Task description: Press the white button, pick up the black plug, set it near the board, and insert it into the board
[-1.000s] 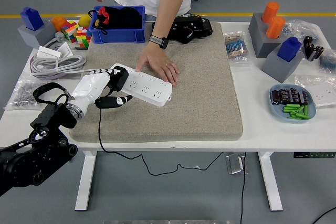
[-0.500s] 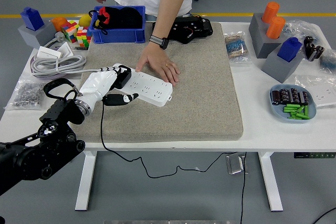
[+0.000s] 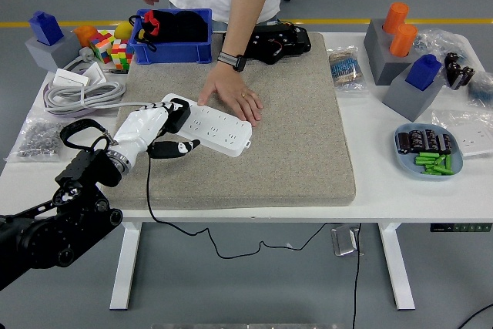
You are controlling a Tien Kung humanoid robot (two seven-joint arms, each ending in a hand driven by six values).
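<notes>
White table (image 3: 385,190), carrying a grey felt mat (image 3: 293,136). White power strip (image 3: 219,129) lying on mat, pinned at far end by person's flat hand (image 3: 235,96). Robot's left hand (image 3: 150,130) at strip's near end, fingers spread open at black plug (image 3: 179,115) seated on the strip.

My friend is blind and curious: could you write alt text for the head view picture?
A robot's left hand is open at a black plug at the end of a white power strip lying on a grey mat, while a person's hand presses the strip flat from the far side. The white table holds toy blocks, cables and small parts around the mat.
</notes>
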